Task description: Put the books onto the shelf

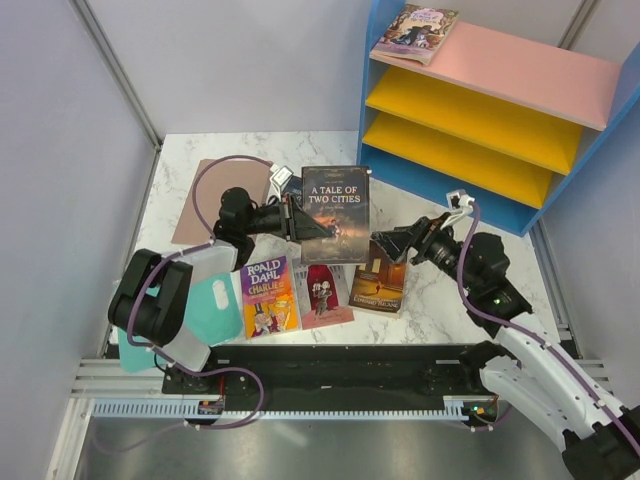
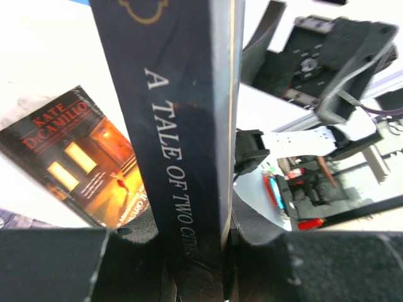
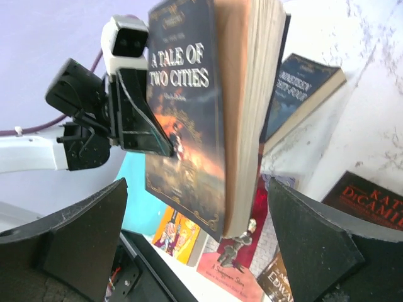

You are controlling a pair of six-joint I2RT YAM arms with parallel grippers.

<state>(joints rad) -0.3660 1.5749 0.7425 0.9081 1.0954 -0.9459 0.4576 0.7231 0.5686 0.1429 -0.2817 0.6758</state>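
Observation:
A dark book, A Tale of Two Cities [image 1: 335,212], is held upright above the table's middle. My left gripper [image 1: 293,218] is shut on its spine edge; in the left wrist view the spine [image 2: 182,126] runs between the pads of the left gripper [image 2: 195,264]. My right gripper [image 1: 385,243] stands open just right of the book, and its fingers [image 3: 315,245] sit wide of the book's page edge [image 3: 245,107] without touching. The blue shelf [image 1: 470,170] stands at the back right, with one book [image 1: 415,32] on its pink top board.
On the table below lie a yellow-purple Roald Dahl book [image 1: 268,296], a pink-red book [image 1: 325,295] and a brown-orange book [image 1: 380,285]. A dark blue book [image 3: 302,88] lies behind. A teal sheet [image 1: 215,305] and a brownish-pink board [image 1: 200,205] are at the left.

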